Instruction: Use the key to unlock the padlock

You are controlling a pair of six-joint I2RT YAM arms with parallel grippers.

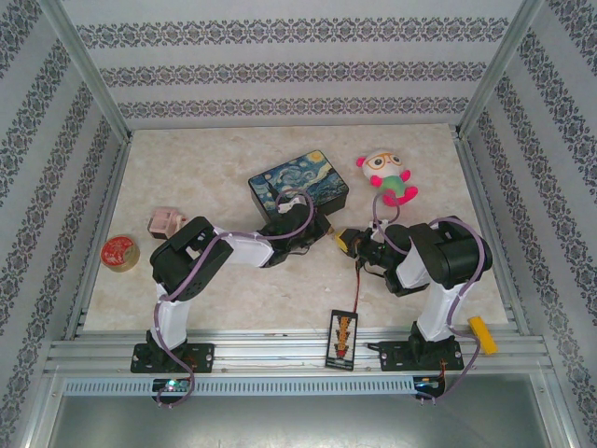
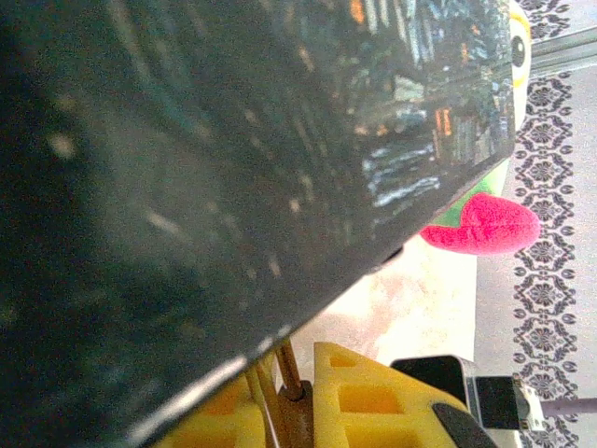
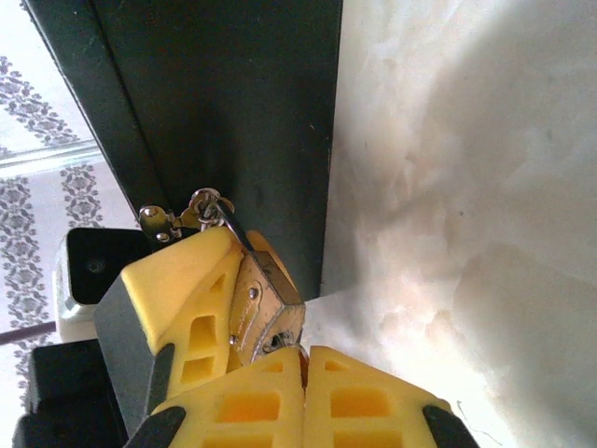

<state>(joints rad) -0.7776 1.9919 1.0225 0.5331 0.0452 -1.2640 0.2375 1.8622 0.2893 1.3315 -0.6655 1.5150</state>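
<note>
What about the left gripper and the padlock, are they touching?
Touching. In the right wrist view, one yellow finger of the left gripper sits pressed against the side of the padlock, with no gap between them.

The worktop [image 1: 233, 280] is marbled in pale beige. The walls [image 1: 280, 65] are striped white and grey, with bands of dark floral ornament. The box [image 1: 298, 182] is painted in swirling deep blue and yellow, with dark sides. The plush toy [image 1: 387, 177] to its right is coloured white, pink and green. A red round tin [image 1: 119, 252] is seen at the left, with a pale pink object [image 1: 166, 222] beside it. The padlock [image 3: 266, 308] is brass-coloured, its shackle silvery. The left claw [image 2: 294, 411] and right claw [image 3: 303, 355] are yellow-fingered.
</note>
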